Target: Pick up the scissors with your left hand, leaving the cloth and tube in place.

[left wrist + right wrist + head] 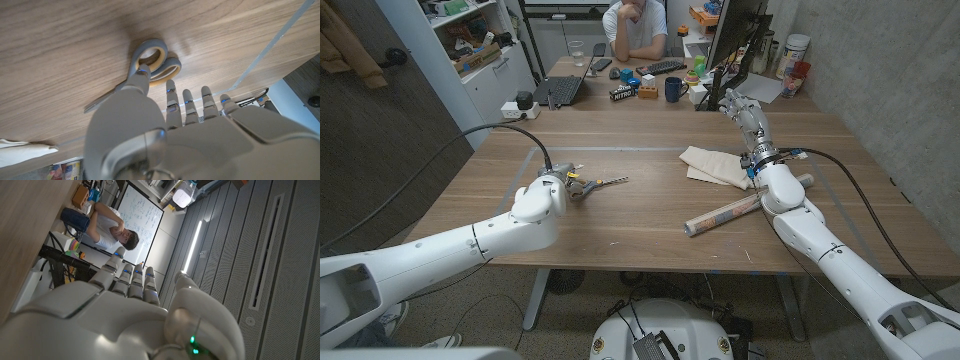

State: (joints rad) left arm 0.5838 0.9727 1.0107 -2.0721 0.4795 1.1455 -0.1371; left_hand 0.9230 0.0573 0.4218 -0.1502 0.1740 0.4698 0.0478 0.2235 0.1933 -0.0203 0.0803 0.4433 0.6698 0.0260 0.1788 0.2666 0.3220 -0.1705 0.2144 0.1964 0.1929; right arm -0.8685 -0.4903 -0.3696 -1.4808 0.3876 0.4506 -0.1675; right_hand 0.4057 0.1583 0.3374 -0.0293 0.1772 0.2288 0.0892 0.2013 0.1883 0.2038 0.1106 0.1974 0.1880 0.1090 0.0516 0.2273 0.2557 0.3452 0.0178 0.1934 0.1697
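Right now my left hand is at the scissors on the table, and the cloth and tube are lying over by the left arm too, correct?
Not quite. The left hand is at the scissors, handles by its fingers, but the cloth and the tube lie on the other side of the table, by the right arm. The head view shows it.

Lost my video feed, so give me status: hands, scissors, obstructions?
Left hand open over scissors, no grip yet. Right hand raised, holding nothing. Cloth and tube well clear.

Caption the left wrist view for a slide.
Left hand reaching over the scissors lying on the wooden table.
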